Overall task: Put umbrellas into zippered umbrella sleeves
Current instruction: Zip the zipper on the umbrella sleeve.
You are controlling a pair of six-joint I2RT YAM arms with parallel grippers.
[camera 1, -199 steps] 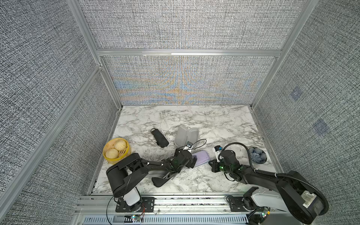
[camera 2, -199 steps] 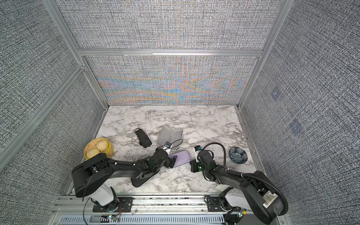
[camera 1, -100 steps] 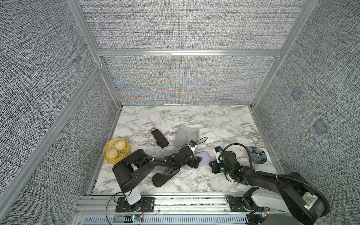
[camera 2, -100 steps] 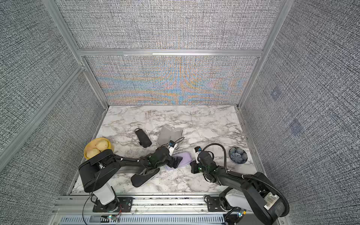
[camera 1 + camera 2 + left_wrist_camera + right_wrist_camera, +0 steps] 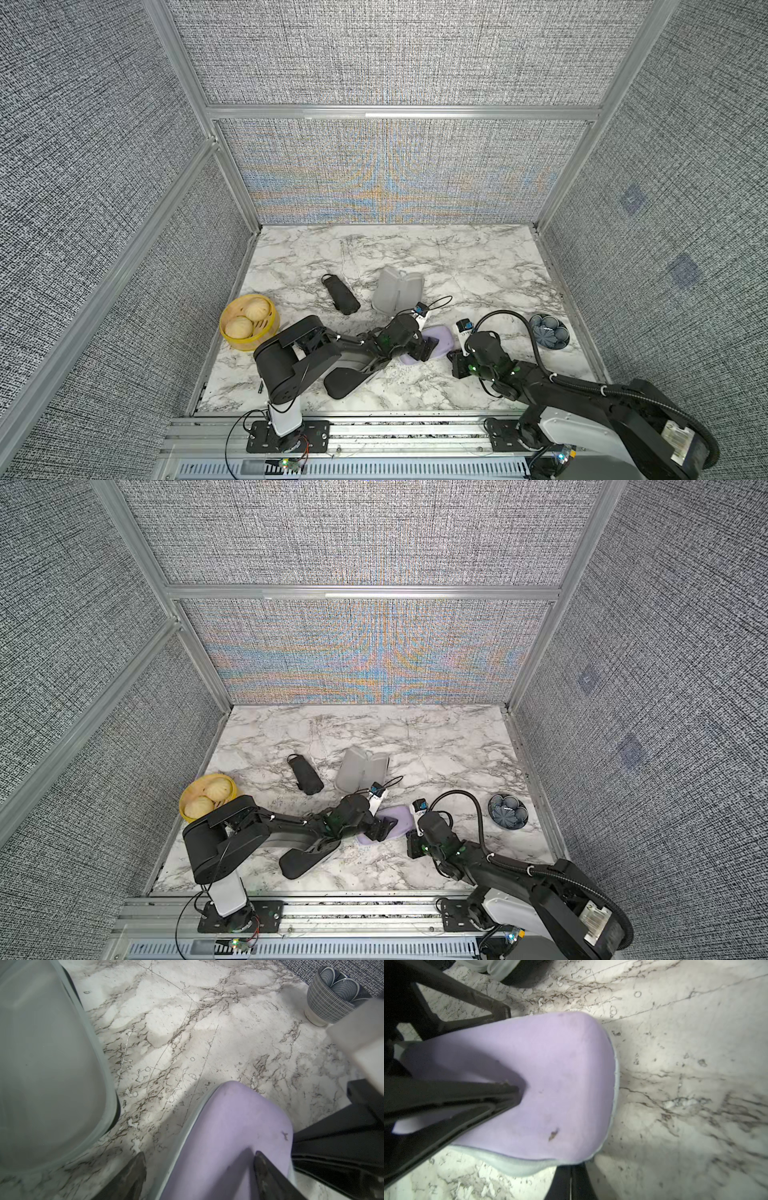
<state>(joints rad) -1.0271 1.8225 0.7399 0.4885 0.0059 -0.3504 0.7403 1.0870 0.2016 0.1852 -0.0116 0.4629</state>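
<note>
- Lavender sleeve — a clamshell that looks closed, lavender side up. It lies flat on the table near the front, between the two grippers. Whether an umbrella is inside cannot be told, and no lavender umbrella shows anywhere.
- Left gripper: the jaws stand apart and straddle the long zip rim. One is on the marble just beside the rim and the other lies across the lavender top. Judged purpose: to nip the rim or the zip pull, though the views do not settle which.
- Right gripper: the jaws are together and hold nothing. The tip is butted against the grey rim on the side away from the left arm. Judged purpose: a stop, so that the light case does not slide while the other arm works on it.
- Open sleeve: it sits just behind the left gripper with its halves spread and grey lining showing. Nothing is seen in it, and it appears set ready to receive.
- Black umbrella: it lies loose on the marble near the open sleeve, on the basket side, and is not yet cased.
- Black sleeve: closed, at the front, partly under the left arm, with its contents hidden.
- Basket with buns, and bowl: these sit at opposite table edges, well apart from the work and with no evident part in it.
- Progress, as a judgement — at least one umbrella remains to be sleeved.
</note>
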